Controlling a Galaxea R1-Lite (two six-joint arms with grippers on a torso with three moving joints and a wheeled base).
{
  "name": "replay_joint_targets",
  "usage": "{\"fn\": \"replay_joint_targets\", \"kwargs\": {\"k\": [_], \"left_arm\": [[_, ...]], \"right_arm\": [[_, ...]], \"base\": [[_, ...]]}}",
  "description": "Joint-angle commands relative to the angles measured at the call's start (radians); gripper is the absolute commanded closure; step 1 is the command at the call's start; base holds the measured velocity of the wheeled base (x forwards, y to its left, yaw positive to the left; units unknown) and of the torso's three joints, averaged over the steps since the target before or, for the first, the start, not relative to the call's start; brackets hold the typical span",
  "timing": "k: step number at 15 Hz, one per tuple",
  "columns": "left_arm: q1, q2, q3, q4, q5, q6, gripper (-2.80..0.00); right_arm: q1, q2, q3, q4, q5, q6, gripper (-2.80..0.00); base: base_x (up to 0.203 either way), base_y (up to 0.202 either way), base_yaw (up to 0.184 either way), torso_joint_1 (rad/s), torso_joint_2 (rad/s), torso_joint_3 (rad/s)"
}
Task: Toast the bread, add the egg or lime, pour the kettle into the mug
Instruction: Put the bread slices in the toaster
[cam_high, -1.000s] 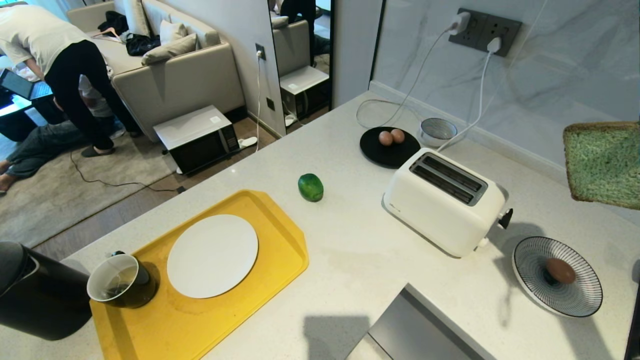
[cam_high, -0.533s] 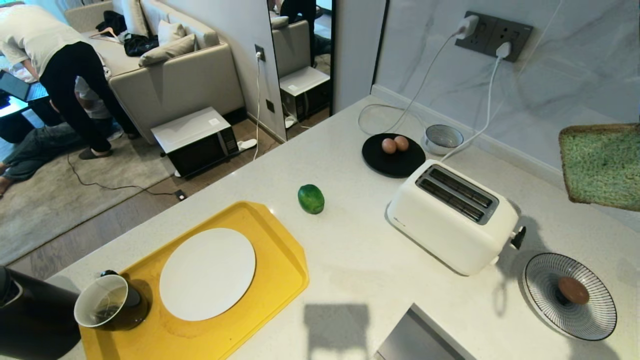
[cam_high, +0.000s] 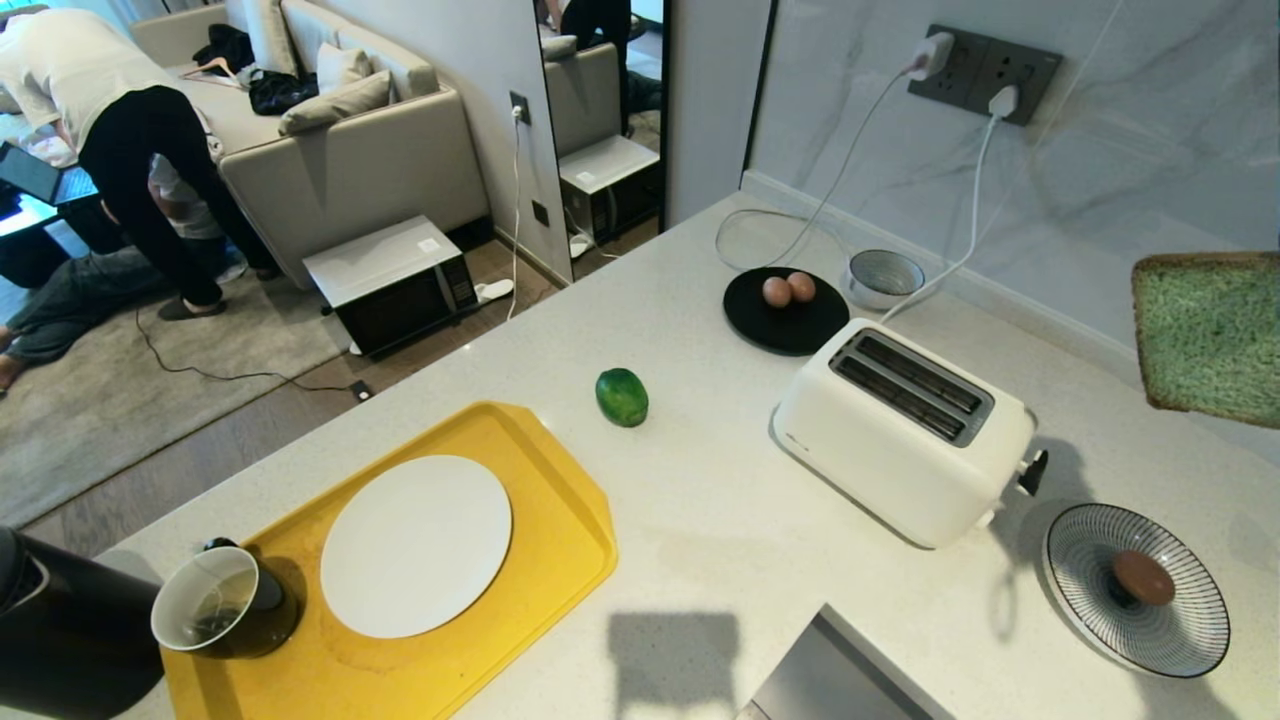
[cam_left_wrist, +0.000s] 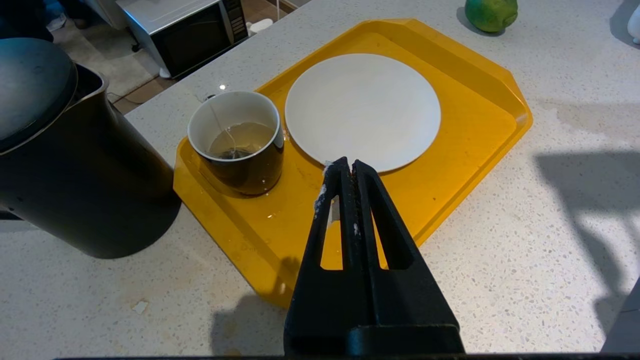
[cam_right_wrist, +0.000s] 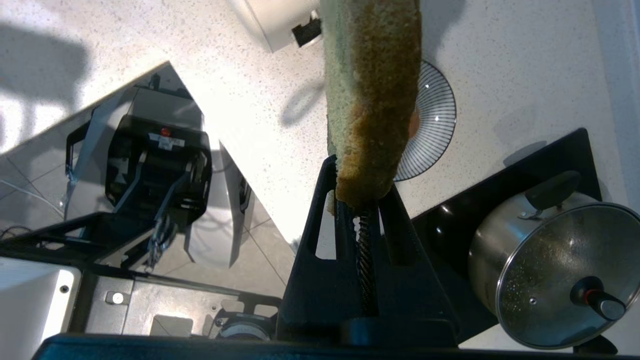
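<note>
My right gripper (cam_right_wrist: 361, 194) is shut on the brown crust of the green bread (cam_right_wrist: 372, 90). The slice hangs upright in the air at the right edge of the head view (cam_high: 1210, 335), right of the white toaster (cam_high: 905, 430), whose two slots are empty. One egg (cam_high: 1143, 577) lies on a striped plate, and two eggs (cam_high: 787, 289) lie on a black plate. The lime (cam_high: 621, 396) rests on the counter. The black kettle (cam_left_wrist: 75, 165) stands beside the mug (cam_left_wrist: 237, 140), which holds a tea bag in liquid. My left gripper (cam_left_wrist: 348, 167) is shut and empty above the tray.
A yellow tray (cam_high: 560, 560) carries a white plate (cam_high: 415, 545) and the mug. A metal bowl (cam_high: 880, 275) and cables lie behind the toaster. A lidded steel pot (cam_right_wrist: 555, 260) sits on a black hob. A person (cam_high: 100, 120) bends over by the sofa.
The head camera shifted, so the whole counter sits a little lower than a second ago. The bread stays held at the right edge. The left gripper is still.
</note>
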Motion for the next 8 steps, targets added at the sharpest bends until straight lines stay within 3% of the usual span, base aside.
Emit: {"fn": "replay_joint_targets", "kwargs": {"k": [1,8], "left_arm": [[0.0,0.002,-0.001,0.0,0.0,0.001,0.0],[0.0,0.002,-0.001,0.0,0.0,0.0,0.0]], "right_arm": [[0.001,-0.01,0.016,0.006,0.001,-0.007,0.0],[0.001,-0.009,0.021,-0.015,0.001,-0.008,0.0]], "base": [[0.0,0.0,0.0,0.0,0.0,0.0],[0.0,0.0,0.0,0.0,0.0,0.0]]}}
